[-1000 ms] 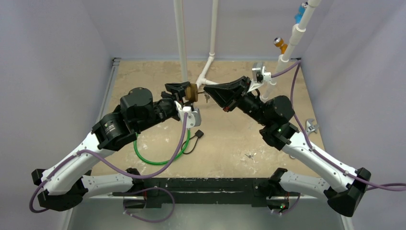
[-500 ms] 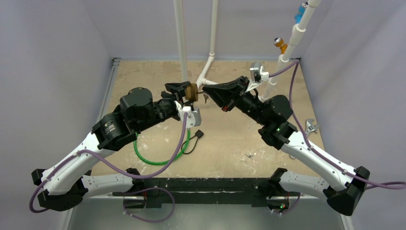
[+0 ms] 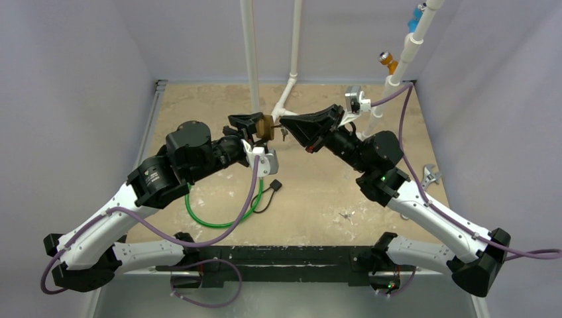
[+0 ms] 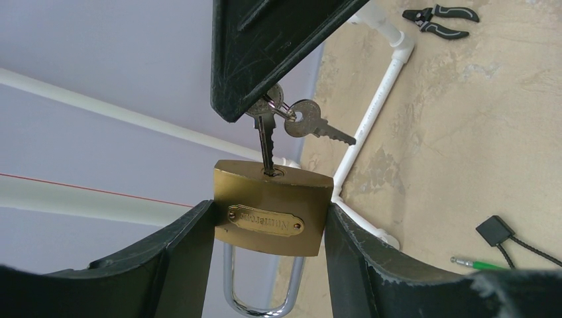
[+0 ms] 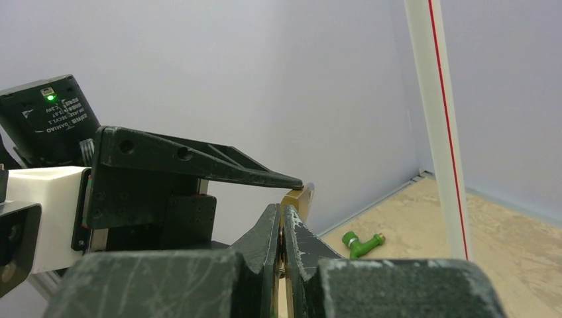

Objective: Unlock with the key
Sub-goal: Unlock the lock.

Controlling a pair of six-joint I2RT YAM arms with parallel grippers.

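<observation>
Padlock (image 4: 265, 192) of brass hangs in the air above the table (image 3: 318, 192), well clear of its surface, between the two arms near the white pipes (image 3: 252, 59). The left gripper (image 4: 268, 222) clamps it by its two narrow sides, fingers partly spread to the width of the body, with the keyhole face turned toward the other arm and the chrome shackle (image 4: 228, 278) pointing away and seated in the body. Held that way, the lock is braced against twisting and its keyway is open to a straight approach. The right gripper (image 5: 283, 225) has its fingers pinched fully together on the head of the key (image 4: 266, 144), whose blade stands in the keyway, only part of it sunk into the brass as far as the left wrist view shows. A spare key (image 4: 318, 128) on the same ring dangles free beside it, touching nothing but the ring. The thin, flat pinch on the head looks chosen so that a roll of the wrist turns the blade about its own axis. My reading is that insertion has barely begun and pushing the key in comes next. The risk is the key slipping between the pads, or the lock rotating in the left fingers, if the axes are not lined up.
</observation>
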